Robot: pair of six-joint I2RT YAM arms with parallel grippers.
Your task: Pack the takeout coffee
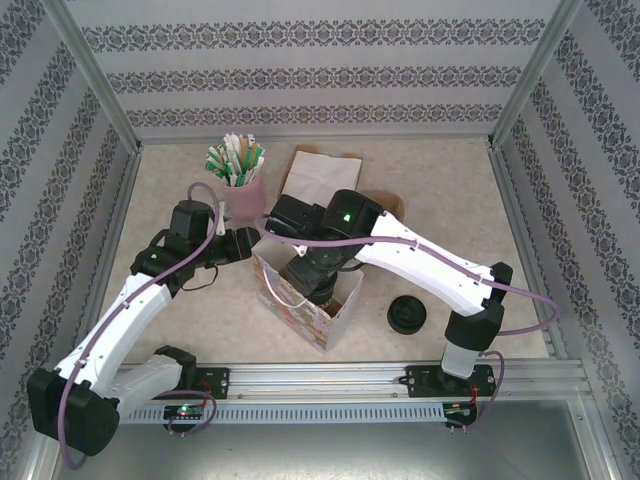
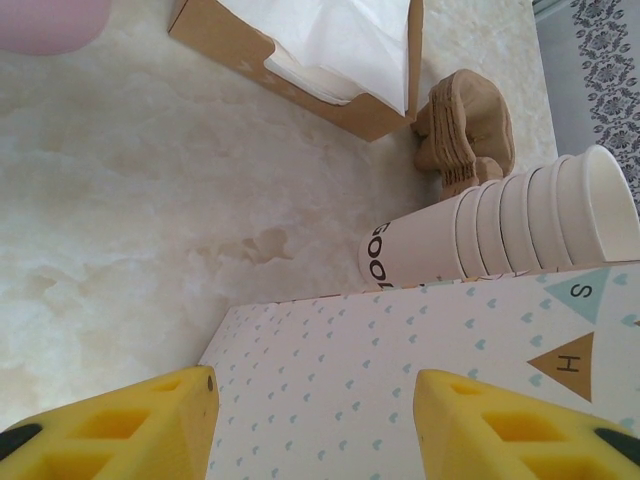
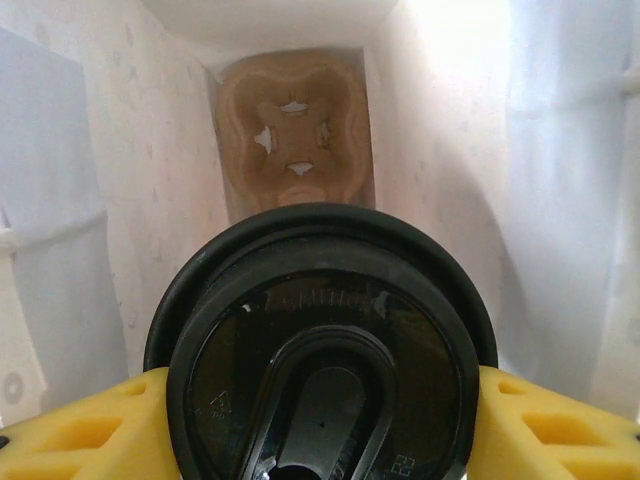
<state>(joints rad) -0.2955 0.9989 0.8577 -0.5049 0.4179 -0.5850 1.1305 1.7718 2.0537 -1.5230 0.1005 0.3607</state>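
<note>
The takeout coffee (image 3: 320, 340) shows from above as a round black lid; the cup below it is hidden. My right gripper (image 3: 322, 420) is shut on it, a yellow finger (image 3: 100, 430) on each side. It hangs inside the white paper bag (image 3: 90, 200), above a brown cup carrier (image 3: 295, 140) on the bag's floor. In the top view the right wrist (image 1: 320, 275) reaches down into the bag (image 1: 310, 320). My left gripper (image 2: 312, 420) is open against the bag's heart-patterned side (image 2: 400, 370), at the bag's left (image 1: 240, 245).
A stack of lidless paper cups (image 2: 510, 225) and brown carriers (image 2: 465, 130) lie behind the bag. A napkin box (image 1: 320, 175) and a pink holder of sticks (image 1: 238, 185) stand at the back. Loose black lids (image 1: 407, 315) sit right of the bag.
</note>
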